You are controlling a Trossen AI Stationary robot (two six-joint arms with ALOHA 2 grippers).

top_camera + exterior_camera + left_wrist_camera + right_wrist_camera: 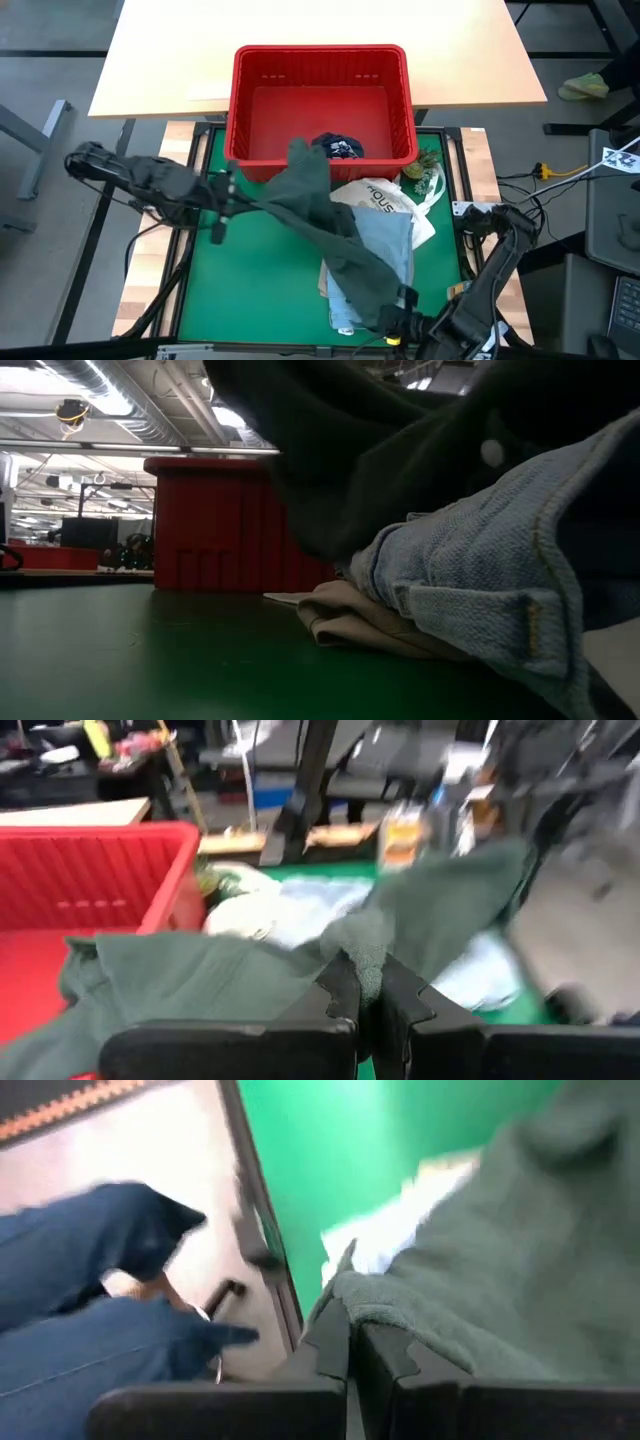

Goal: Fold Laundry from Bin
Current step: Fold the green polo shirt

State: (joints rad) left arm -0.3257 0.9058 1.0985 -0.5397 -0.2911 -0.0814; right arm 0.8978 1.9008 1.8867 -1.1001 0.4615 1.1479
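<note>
A dark olive-green garment (pixel 320 215) stretches slantwise over the green mat between my two grippers. My left gripper (pixel 226 192) is shut on its end near the red bin (pixel 250 100). My right gripper (pixel 398 305) is shut on its other end, near the table's front right. One flap of the garment (pixel 300 155) lies over the bin's near rim. Under the garment, a pair of light blue jeans (pixel 390 240) rests on a beige garment (pixel 360 622). A navy piece (pixel 338 148) sits inside the bin. My left gripper pinches a bunched fold of the olive garment (pixel 366 952) between its two fingers (pixel 340 995), coming nearly level from the table's left. The cloth runs from there toward the other gripper, lifted off the mat. My right gripper pinches an edge of the olive garment (pixel 372 1312) between its two fingers (pixel 388 1352), slanting down from the table's near right. The cloth spreads away from the fingers, over the light blue jeans.
A white printed tote bag (pixel 385 198) lies right of the garment, with a small green thing (pixel 420 172) beside the bin's near right corner. Left of the pile the green mat (pixel 250 280) is bare. Blue cloth (pixel 90 1310) shows beyond the table's frame.
</note>
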